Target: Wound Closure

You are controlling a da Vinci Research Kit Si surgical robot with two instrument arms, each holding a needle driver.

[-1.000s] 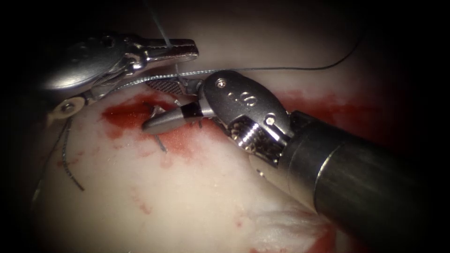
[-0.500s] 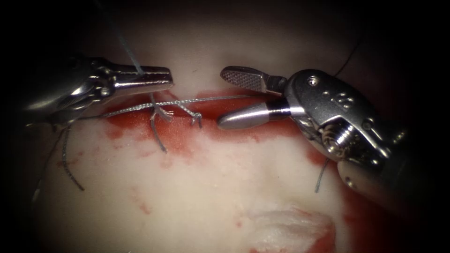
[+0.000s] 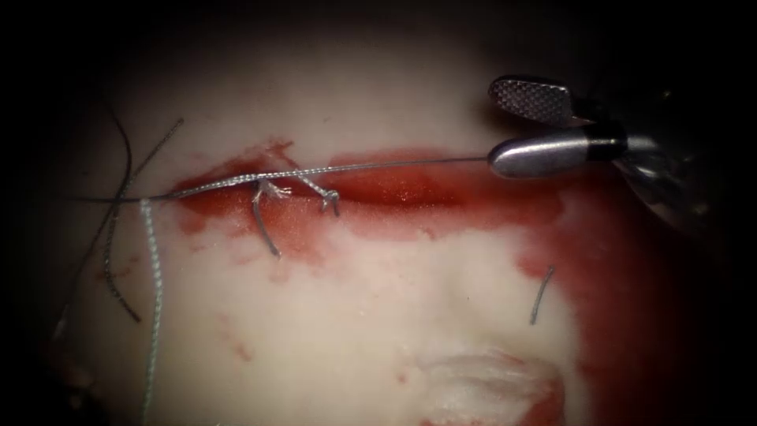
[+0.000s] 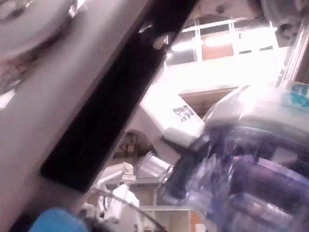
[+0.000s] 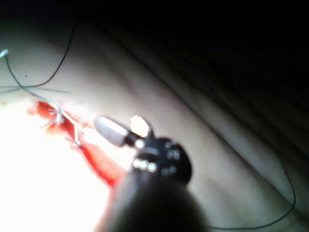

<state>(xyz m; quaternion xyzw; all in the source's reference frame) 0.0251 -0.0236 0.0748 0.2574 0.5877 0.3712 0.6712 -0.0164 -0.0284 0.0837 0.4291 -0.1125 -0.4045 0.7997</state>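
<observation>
Two jaws of the right tool (image 3: 494, 125) stand apart, empty, with the thread (image 3: 378, 166) running from its lower tip across the knotted cut (image 3: 394, 185). Its wrist view agrees. Seemingly between stitches; I cannot tell where the needle lies, so any regrasp calls for finding it first.

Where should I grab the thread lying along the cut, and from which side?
Probably the thread, on its thin straight stretch right of the knots, approached from the right, where the right tool sits open and empty. There it lies free over the red fluid; further left the knots crowd it.
</observation>
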